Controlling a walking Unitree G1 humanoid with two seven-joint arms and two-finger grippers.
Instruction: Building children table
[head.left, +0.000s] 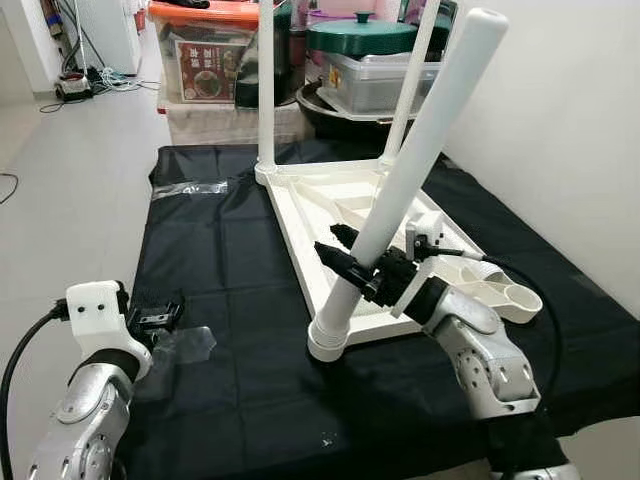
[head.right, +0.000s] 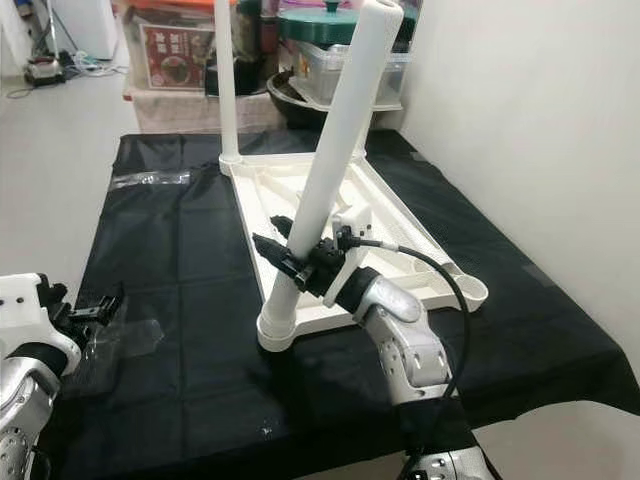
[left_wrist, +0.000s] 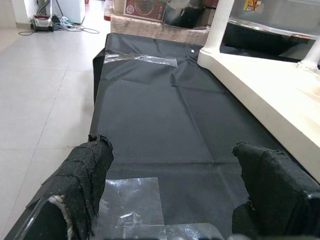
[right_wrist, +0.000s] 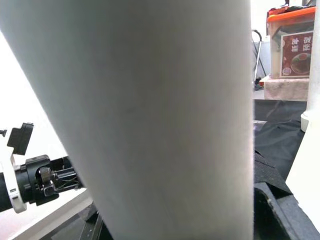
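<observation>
An upside-down white plastic tabletop (head.left: 330, 215) lies on a black cloth. Two white legs (head.left: 266, 90) stand upright in its far corners. A third white leg (head.left: 405, 190) leans to the right, its foot in the near left corner socket (head.left: 328, 340). My right gripper (head.left: 345, 252) is shut on this leaning leg low down, and the leg (right_wrist: 150, 115) looms close in the right wrist view. My left gripper (head.left: 155, 315) hovers open over the cloth at the near left, its fingers (left_wrist: 85, 175) apart above a patch of clear tape (left_wrist: 132, 200).
The black cloth (head.left: 230, 260) covers a low platform with floor to the left. Storage boxes (head.left: 205, 50), a green pot (head.left: 360, 35) and a clear bin stand behind the far edge. A white wall runs along the right. A tape strip (head.left: 190, 188) lies on the cloth.
</observation>
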